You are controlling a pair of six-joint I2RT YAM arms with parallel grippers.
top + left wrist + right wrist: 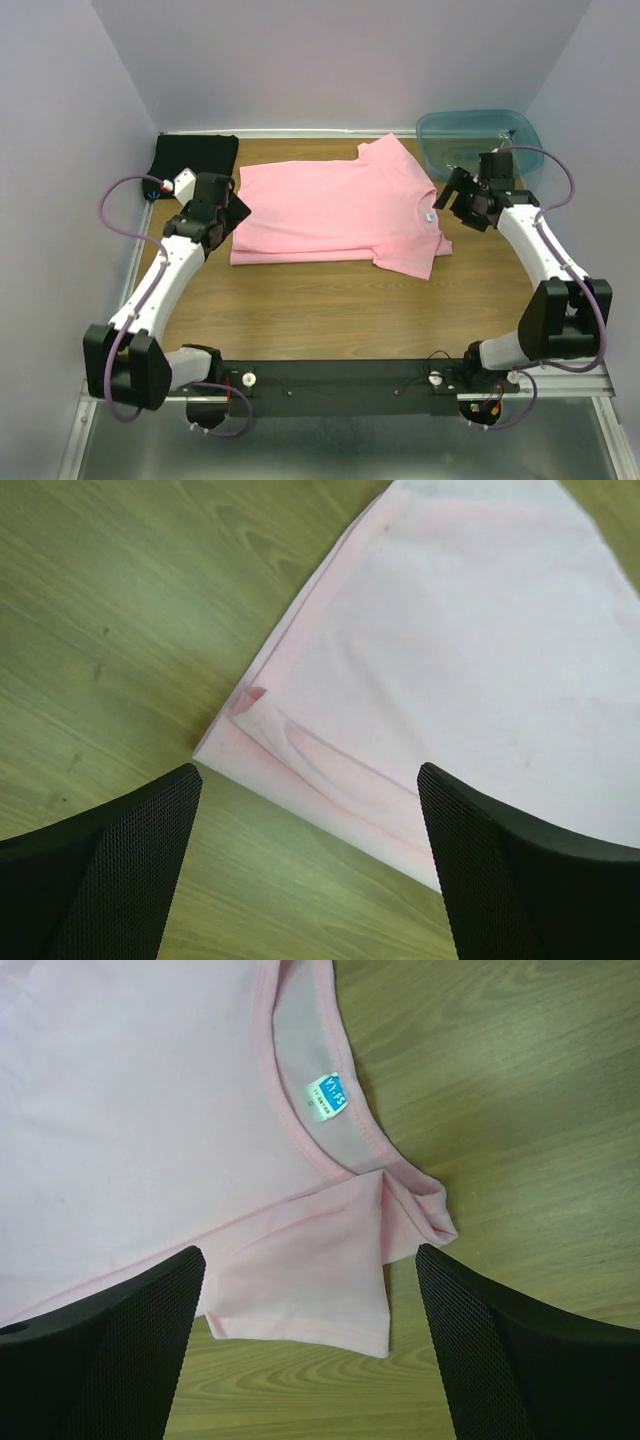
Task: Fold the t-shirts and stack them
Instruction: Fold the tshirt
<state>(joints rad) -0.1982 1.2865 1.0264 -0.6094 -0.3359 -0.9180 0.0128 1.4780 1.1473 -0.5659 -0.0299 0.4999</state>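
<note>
The light pink t-shirt [330, 205] lies spread flat on the wooden table [330, 310], neck to the right, with its blue neck label [325, 1095] showing. A black t-shirt [195, 155] sits folded at the back left corner. My left gripper [240, 208] hovers open over the pink shirt's left hem; its layered corner [245, 705] lies just ahead of the fingers [110, 870]. At the collar end my right gripper [455, 188] also stands open, above the near sleeve [310, 1270]. Neither gripper [310, 865] [310, 1350] holds cloth.
A translucent blue-green plastic bin [480, 140] stands at the back right, just behind the right wrist. White walls close in the table at the back and on both sides. Bare wood lies between the shirt and the arm bases.
</note>
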